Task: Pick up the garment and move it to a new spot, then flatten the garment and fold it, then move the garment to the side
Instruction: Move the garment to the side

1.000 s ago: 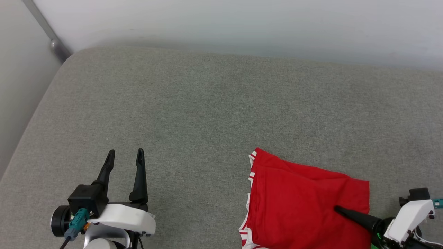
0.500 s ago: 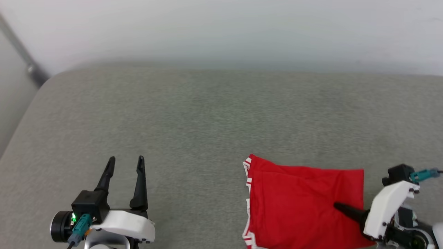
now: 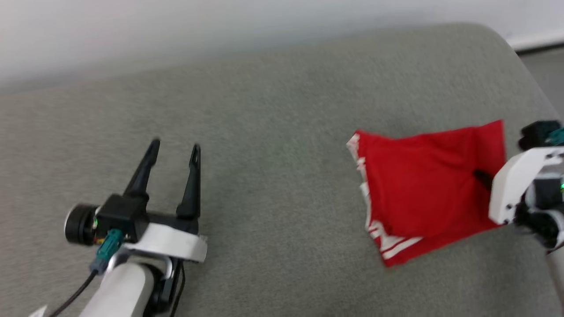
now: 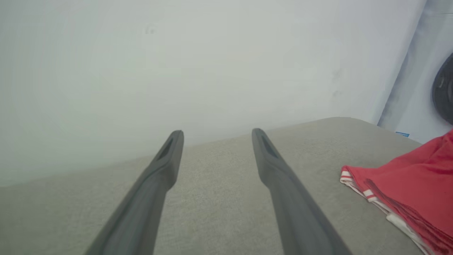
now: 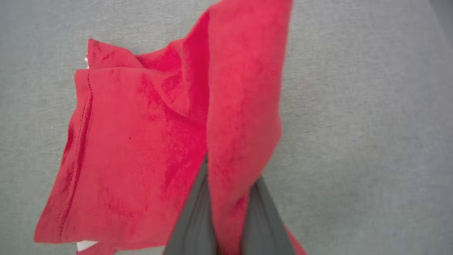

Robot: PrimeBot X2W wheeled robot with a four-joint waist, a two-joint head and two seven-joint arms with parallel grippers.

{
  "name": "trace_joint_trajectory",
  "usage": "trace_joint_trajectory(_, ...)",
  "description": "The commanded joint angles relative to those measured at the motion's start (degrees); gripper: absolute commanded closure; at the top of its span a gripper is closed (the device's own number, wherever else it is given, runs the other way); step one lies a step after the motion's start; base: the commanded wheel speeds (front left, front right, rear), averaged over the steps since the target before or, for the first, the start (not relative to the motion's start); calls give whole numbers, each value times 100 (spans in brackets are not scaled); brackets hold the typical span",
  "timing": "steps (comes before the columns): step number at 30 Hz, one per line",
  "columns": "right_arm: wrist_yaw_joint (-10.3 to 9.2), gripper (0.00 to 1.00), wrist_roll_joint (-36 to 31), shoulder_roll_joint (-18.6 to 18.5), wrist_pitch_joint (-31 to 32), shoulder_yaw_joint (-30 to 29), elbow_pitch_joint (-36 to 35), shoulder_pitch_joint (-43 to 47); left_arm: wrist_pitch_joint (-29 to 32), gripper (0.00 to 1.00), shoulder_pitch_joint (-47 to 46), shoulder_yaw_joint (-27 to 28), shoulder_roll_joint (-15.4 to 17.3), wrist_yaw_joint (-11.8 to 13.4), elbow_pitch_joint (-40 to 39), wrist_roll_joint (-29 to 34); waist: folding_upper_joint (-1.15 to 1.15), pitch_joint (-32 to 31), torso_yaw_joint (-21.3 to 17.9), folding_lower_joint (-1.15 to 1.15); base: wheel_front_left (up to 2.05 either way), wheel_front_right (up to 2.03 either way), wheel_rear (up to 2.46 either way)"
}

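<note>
grey cushion [image 3: 273, 132] holds the folded red garment [image 3: 423, 185] at 3 o'clock, one fold pinched by the right gripper [image 3: 481, 177]. left gripper [image 3: 174, 147] at 8 o'clock, spread, empty.

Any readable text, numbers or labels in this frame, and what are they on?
No text can be read.
garment: folded, its visible faces plain red with striped trim.
small blue tag at the foot of the pale panel: too small to read.
</note>
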Motion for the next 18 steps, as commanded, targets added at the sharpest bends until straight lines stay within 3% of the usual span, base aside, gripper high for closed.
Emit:
trace_joint_trajectory(1,-5,100,-203,-129,-217,-101,155,-328,31,0,-292,-51,44,-83,-63,95,0,869,-649,0,0,0,0)
trace_joint_trajectory(9,-5,100,-724,-501,-858,-774,1056,-1327,324,0,-1160,-194,213,-248,-393,423,0,1766,-945,0,0,0,0)
trace_joint_trajectory(17,-5,100,-1617,-556,-1883,-1582,1913,-2336,864,0,-1592,-194,494,-198,-1093,680,0,2525,-996,0,0,0,0)
trace_joint_trajectory(18,-5,93,-1685,-495,-2038,-1691,2009,-2428,939,0,-1615,-193,535,-195,-1179,707,0,2596,-990,0,0,0,0)
